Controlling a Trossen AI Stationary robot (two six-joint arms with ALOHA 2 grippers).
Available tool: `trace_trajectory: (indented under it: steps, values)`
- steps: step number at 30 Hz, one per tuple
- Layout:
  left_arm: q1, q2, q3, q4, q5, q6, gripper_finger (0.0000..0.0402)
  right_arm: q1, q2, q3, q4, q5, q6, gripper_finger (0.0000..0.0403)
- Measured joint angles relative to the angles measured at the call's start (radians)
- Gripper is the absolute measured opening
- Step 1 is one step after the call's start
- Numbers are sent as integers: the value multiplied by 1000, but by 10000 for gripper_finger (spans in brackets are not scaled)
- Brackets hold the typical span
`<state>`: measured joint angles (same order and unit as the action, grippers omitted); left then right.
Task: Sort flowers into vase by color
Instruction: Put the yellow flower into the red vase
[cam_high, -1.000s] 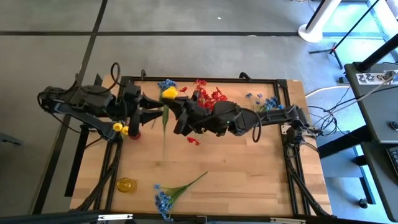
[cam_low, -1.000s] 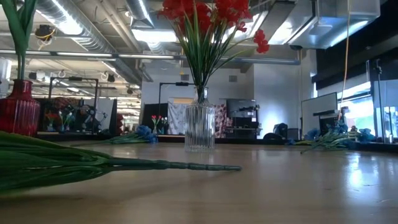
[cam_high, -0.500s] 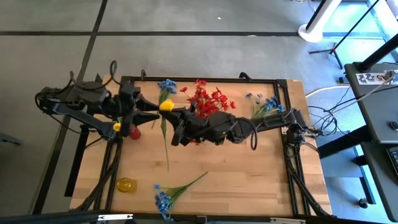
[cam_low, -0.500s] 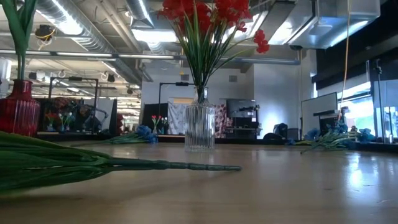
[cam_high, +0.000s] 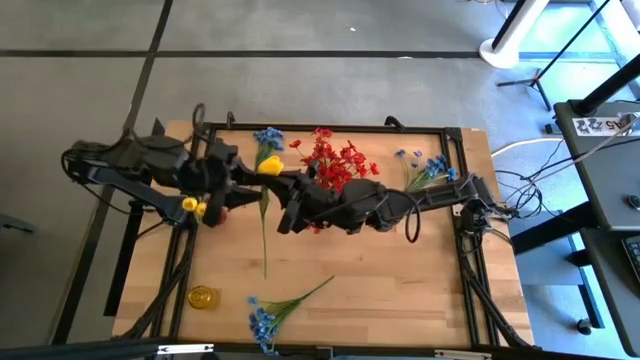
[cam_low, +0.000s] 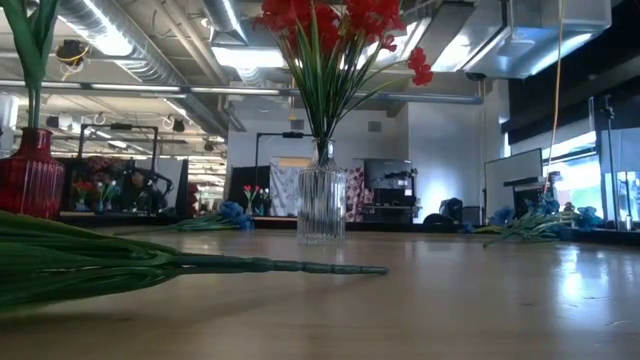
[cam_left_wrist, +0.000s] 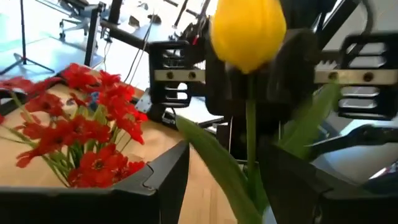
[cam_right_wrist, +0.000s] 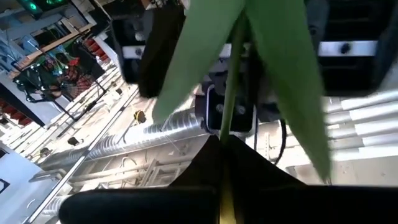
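Right pincer (cam_high: 281, 192) grips the yellow flower (cam_high: 268, 168) beside the red-filled clear vase (cam_low: 321, 205); left pincer (cam_high: 237, 186) gapes; blue sprays (cam_high: 265, 318) remain loose.

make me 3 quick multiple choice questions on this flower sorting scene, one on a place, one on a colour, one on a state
1. Where does the loose blue spray lie on the table?
A. near the bottom edge of the high view
B. inside the clear vase
C. on the floor

2. What colour are the blooms in the clear vase?
A. blue
B. red
C. yellow

3. What is the right gripper doing?
A. hanging open, holding nothing
B. shut on the yellow flower
C. out of view

Answers: 1 A, the high view shows it there. 2 B, the low view shows red blooms above it. 3 B, the right wrist view shows its fingers closed on the green stem.
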<state>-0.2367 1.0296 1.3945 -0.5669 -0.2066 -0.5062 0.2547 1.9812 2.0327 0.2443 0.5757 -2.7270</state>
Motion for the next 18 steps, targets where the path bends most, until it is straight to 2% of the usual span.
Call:
trace_trajectory:
  steps: [7, 10, 13, 18]
  values:
    - [1, 39, 0, 82, -8, 81, 186, 0, 0, 0, -11, 18, 0, 10]
    - [1, 36, 0, 82, -12, 128, 171, 1, 0, 0, -10, 50, 3, 10]
    - [1, 35, 0, 81, -16, 163, 132, 1, 0, 0, -12, 114, 3, 10]
    - [1, 36, 0, 58, -82, 199, 32, 1, 0, 1, -47, 151, 61, 10]
